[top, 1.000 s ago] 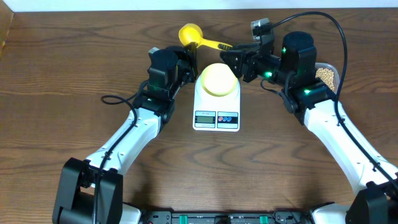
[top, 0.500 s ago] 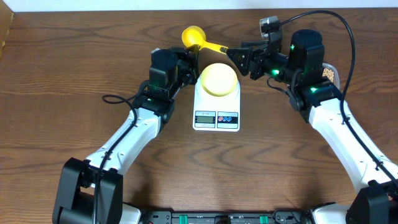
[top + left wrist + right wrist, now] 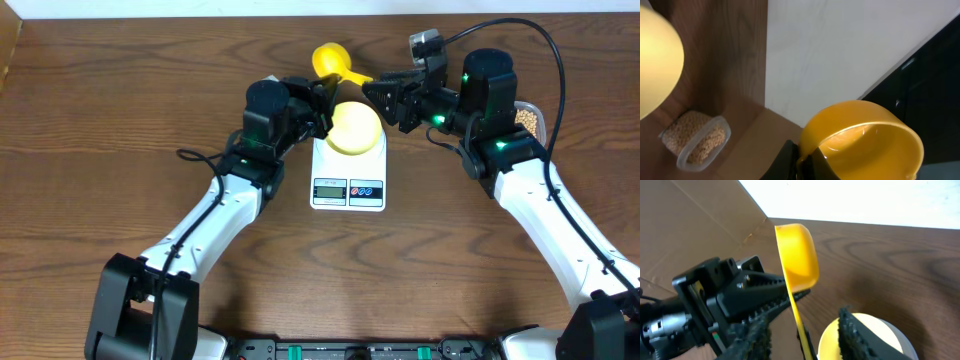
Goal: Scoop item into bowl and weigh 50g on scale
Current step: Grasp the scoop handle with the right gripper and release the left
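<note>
Left gripper (image 3: pixel 801 159) clamps the yellow scoop (image 3: pixel 797 257) just beyond the pale yellow bowl (image 3: pixel 352 127) on the scale (image 3: pixel 348 190). Right gripper (image 3: pixel 802 321) fingers stand apart astride its handle. Beans (image 3: pixel 692 140) fill the far-right tub (image 3: pixel 726 132).

Light falls evenly from above onto the table (image 3: pixel 100 120), bright and soft, leaving only faint shadows beside my arms (image 3: pixel 215 215). The pale bowl (image 3: pixel 352 127) almost washes out. From my left wrist the bowl is a blurred, overexposed patch, the scoop (image 3: pixel 860 135) glints inside its cup, and the wall (image 3: pixel 840 45) glares white. From my right wrist my right fingers (image 3: pixel 856 335) loom dark and soft-edged, while the scoop is crisp.
</note>
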